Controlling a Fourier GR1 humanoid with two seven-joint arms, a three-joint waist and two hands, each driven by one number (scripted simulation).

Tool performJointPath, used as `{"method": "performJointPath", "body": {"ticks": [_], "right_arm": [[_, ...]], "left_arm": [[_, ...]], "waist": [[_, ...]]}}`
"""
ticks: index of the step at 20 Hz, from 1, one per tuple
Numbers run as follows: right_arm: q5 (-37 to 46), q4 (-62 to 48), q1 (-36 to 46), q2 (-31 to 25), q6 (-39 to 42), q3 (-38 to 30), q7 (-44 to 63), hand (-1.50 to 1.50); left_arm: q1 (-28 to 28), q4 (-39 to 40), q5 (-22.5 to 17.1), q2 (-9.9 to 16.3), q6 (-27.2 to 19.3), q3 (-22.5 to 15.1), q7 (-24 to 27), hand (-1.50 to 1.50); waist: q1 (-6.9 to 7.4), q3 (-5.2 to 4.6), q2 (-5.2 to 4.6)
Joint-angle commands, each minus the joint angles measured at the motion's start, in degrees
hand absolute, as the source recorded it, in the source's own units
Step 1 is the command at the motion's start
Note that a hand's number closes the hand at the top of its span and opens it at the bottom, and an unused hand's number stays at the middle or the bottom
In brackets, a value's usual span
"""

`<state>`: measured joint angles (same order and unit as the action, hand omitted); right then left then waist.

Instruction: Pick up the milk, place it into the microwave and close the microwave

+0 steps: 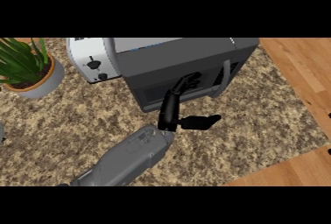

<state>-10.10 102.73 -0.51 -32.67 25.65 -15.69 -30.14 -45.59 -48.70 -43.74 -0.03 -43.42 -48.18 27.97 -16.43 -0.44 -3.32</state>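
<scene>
The microwave (194, 57) stands at the back of the counter, with a dark grey door and an upright bar handle (223, 78) near the door's right edge. A white panel with two knobs (95, 65) sits at its left. The door looks shut or nearly so. My left hand (170, 109) reaches up from the lower left, fingers partly curled, their tips (188, 82) against the door's lower front and the thumb (202, 121) sticking out to the right; it holds nothing. No milk shows anywhere. Small black bits at the right edge may be my right hand (329, 115).
A potted green plant (29, 72) in a grey and orange pot stands at the back left. The speckled stone counter (71, 127) ends in wooden floor (304, 65) to the right. A small grey object (1, 132) peeks in at the left edge.
</scene>
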Motion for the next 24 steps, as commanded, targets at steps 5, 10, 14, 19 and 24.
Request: {"method": "performJointPath", "body": {"ticks": [5,10,14,19,24], "right_arm": [[3.7,0.08,4.12,-3.03,-2.52,-2.3,-0.05,1.5],[4.09,-0.42,6.1,-3.21,-3.02,-1.9,0.34,1.5],[4.48,-1.63,7.23,-3.72,-3.36,-2.16,0.85,1.5],[4.65,-2.68,8.82,-4.12,-3.37,-1.98,1.0,1.5],[-6.25,-6.9,8.43,3.29,0.34,1.09,2.07,-1.5]], "left_arm": [[-4.16,1.83,-5.74,0.03,-2.64,3.41,2.07,-1.5],[-5.16,2.53,-7.53,0.03,-3.03,2.4,3.4,-1.5],[-5.41,2.61,-9.43,0.03,-2.65,2.48,4.6,-1.5],[-6.4,3.34,-10.89,0.03,-2.29,2.04,5.93,-1.5],[-5.49,3.0,-11.84,0.03,-1.46,1.54,7.69,-1.5]], "waist": [[0.26,0.09,-1.22],[0.47,0.17,-1.68],[0.31,0.19,-2.09],[0.42,0.26,-2.18],[1.49,0.68,-2.9]]}}
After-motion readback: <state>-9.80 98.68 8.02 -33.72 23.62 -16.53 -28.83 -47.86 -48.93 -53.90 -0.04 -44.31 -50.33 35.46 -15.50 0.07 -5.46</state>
